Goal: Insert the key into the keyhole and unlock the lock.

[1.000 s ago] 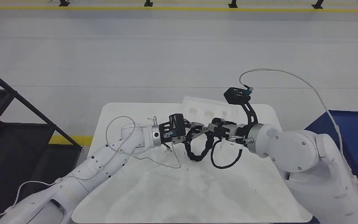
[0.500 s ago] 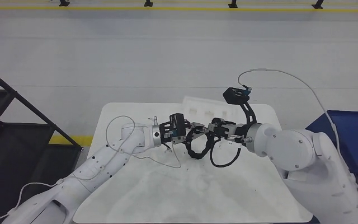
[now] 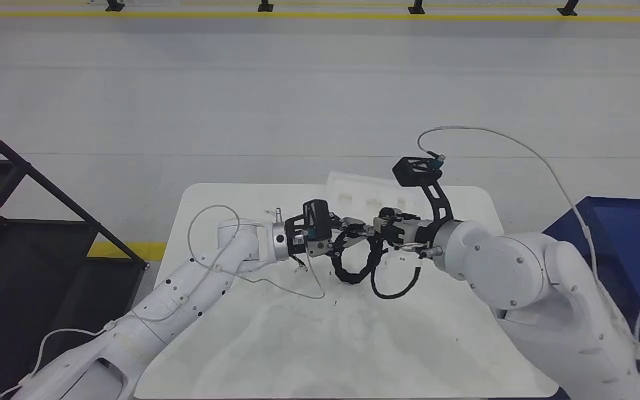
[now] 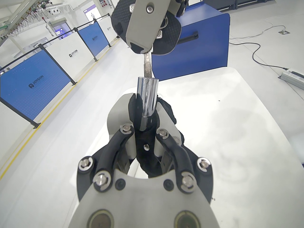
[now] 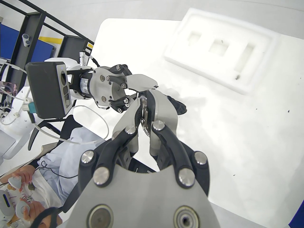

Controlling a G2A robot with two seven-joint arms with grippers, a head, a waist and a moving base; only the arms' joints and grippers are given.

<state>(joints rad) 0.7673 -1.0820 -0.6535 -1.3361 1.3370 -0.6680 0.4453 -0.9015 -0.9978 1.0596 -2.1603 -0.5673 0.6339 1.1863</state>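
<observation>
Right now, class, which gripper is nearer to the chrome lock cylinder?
Left. The left gripper is shut on the lock cylinder itself; the right gripper holds the key just off its end, with only the blade reaching it.

Key meets lock above table — foam tray behind.

Key tip hidden behind lock cyl. rim.

support: white table | on it: white foam tray, far edge
</observation>
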